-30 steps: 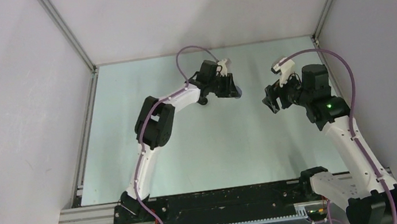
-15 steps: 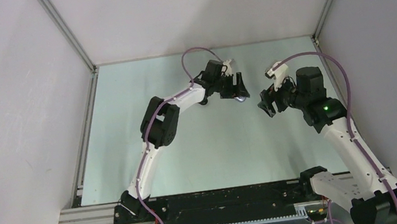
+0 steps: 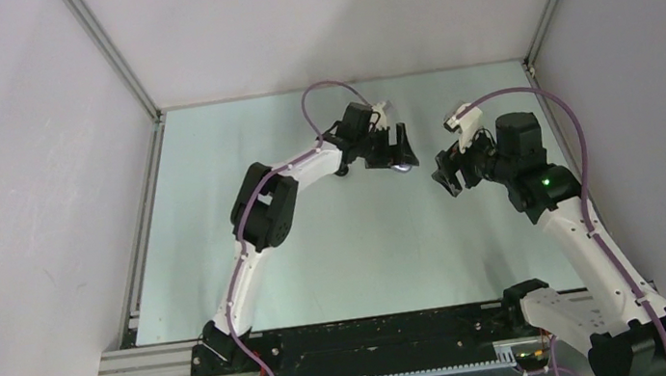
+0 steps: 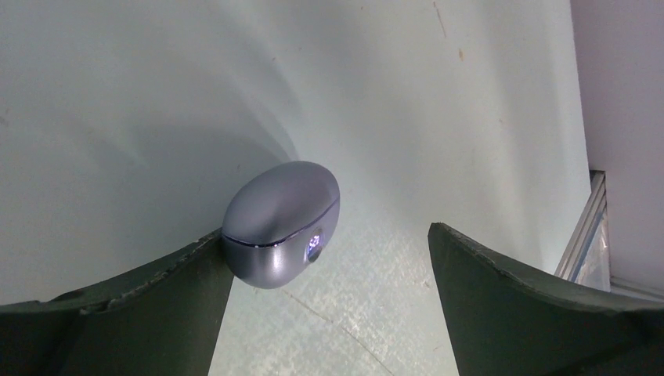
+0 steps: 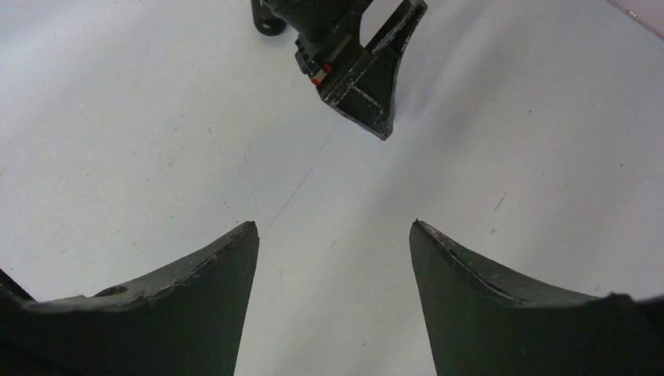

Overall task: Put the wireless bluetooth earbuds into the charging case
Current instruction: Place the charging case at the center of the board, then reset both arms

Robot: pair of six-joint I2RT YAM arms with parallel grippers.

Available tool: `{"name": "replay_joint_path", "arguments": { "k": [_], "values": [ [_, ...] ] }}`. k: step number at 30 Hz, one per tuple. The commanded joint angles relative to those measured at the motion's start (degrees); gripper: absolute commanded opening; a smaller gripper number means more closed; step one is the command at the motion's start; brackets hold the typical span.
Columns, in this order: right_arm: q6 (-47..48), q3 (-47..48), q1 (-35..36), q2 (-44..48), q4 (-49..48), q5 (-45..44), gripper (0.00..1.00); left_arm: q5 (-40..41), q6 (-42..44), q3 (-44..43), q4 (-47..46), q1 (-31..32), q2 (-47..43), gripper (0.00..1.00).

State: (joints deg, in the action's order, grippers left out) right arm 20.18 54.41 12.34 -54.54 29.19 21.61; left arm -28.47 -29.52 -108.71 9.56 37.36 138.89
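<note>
The charging case (image 4: 282, 223) is a pale purple oval pebble with its lid closed and a small lit display on its front. It lies on the table, close against my left gripper's left finger (image 4: 117, 313). My left gripper (image 4: 326, 231) stands wide open around it, with the right finger well apart from the case. In the top view the case (image 3: 401, 167) shows as a small bright spot under the left gripper (image 3: 399, 150). My right gripper (image 5: 333, 222) hangs open and empty just to the right (image 3: 447, 178). The earbuds are out of view.
The pale green table (image 3: 216, 213) is walled by white panels with aluminium rails at the left and right edges. The left gripper's finger (image 5: 360, 70) shows at the top of the right wrist view, close ahead of the right gripper.
My left gripper has gone from shut on the case to wide open, letting the case go onto the table. The right gripper has shifted a little left, toward the left gripper.
</note>
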Motion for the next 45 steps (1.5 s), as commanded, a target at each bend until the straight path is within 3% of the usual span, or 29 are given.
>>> {"name": "replay_joint_path", "arguments": {
  "k": [1, 7, 19, 27, 34, 38, 40, 45],
  "values": [
    [0.5, 0.1, 0.4, 0.3, -2.1, -0.5, 0.75, 6.2, 1.3, 5.2, 6.0, 0.1, -3.9, 0.99],
    [0.4, 0.1, 0.3, 0.7, -2.1, -0.6, 0.75, 11.6, 4.9, 6.7, 8.1, 0.1, -7.7, 1.0],
    [0.0, -0.3, -1.4, 1.8, -2.4, -0.1, 0.76, 14.4, 9.8, 8.0, 9.9, -1.6, -15.1, 1.0],
    [-0.7, -0.3, -1.8, 1.8, -2.7, -0.2, 0.85, 12.5, 17.4, 14.6, 7.8, -3.9, -27.4, 0.99],
    [-1.7, -0.3, -2.4, 3.3, -3.0, 0.7, 0.89, 10.4, 32.6, 22.6, 8.0, -7.9, -41.7, 0.99],
    [-2.3, -0.3, -2.4, 4.6, -3.2, 1.5, 0.91, 8.5, 38.9, 26.3, 13.4, -11.8, -50.2, 0.99],
    [-3.2, -0.3, -2.3, 5.3, -3.5, 1.9, 0.98, 7.8, 41.8, 27.4, 17.6, -14.4, -54.7, 0.99],
    [-6.8, -0.3, -1.3, 7.3, -5.1, 0.5, 0.99, 10.5, 47.8, 32.3, 24.3, -20.3, -65.3, 0.99]
  ]
}}
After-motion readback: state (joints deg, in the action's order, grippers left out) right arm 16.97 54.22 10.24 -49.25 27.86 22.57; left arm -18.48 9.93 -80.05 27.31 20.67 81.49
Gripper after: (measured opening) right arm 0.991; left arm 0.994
